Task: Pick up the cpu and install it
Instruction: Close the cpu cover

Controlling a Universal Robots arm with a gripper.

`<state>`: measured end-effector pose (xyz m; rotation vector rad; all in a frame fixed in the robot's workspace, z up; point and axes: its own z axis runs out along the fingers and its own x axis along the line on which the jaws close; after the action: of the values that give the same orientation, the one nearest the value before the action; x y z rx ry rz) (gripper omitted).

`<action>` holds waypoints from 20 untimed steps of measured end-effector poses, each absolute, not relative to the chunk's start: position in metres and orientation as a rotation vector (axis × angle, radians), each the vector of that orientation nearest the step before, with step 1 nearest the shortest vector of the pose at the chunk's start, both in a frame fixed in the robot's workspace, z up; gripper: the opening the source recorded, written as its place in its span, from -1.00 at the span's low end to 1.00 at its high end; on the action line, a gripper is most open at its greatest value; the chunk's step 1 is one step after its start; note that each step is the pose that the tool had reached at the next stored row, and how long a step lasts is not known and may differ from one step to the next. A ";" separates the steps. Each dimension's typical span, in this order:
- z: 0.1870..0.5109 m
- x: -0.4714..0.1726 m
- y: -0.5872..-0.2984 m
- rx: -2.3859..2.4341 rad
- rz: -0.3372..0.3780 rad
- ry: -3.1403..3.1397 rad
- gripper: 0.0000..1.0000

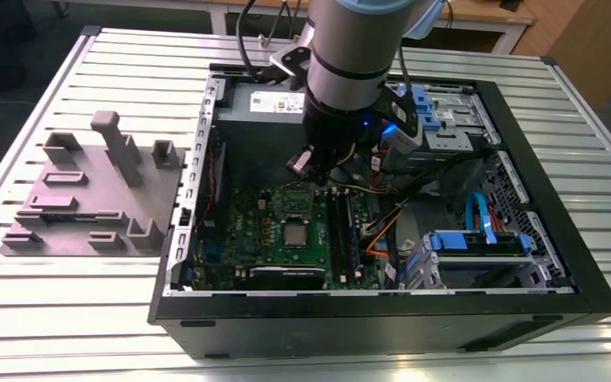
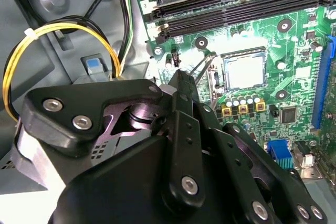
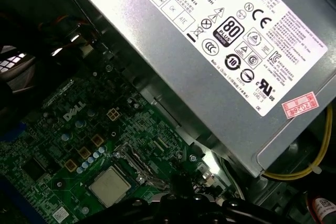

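cpu [image 1: 298, 233]: sat flat in the socket on the green motherboard [image 1: 244, 219], silvery top up; also seen in the second wrist view [image 2: 244, 71] and the first wrist view [image 3: 109, 186]. Nothing touched it.
socket: metal frame around the cpu; a thin wire lever [image 2: 202, 66] stood up at an angle just beside it in the second wrist view. Whether the frame was clamped down, can't tell.
tool [image 1: 303, 163]: hung above the board, apart from the cpu, on the power-supply side of it. Empty as far as seen. Black linkage filled the near part of the second wrist view [image 2: 181, 85]; tips ran together to a narrow point there, fully pressed together.
arm [image 1: 350, 56]: thick grey tube coming down into the case; upper part cut off by the exterior view's top edge; hid part of the case interior behind it.
power supply [image 3: 220, 35]: big grey box w/ white label, near the tool.
pc case [image 1: 391, 318]: open, lying on its side on the slatted counter [image 1: 51, 318].
grey stepped block [image 1: 93, 195]: on the counter at the exterior view's left, right beside the case.
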<state>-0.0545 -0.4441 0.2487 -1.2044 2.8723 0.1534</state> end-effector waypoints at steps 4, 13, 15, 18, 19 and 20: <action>0.249 -0.055 -0.447 -1.206 0.156 2.871 -0.80; 0.249 -0.055 -0.453 -1.208 0.164 2.867 -0.80; 0.249 -0.056 -0.453 -1.208 0.164 2.867 -0.80; 0.249 -0.055 -0.455 -1.208 0.165 2.867 -0.80; 0.249 -0.055 -0.455 -1.208 0.164 2.867 -0.80; 0.249 -0.055 -0.456 -1.208 0.164 2.867 -0.80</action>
<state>-0.0554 -0.4556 0.2488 -1.2077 2.8672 0.1645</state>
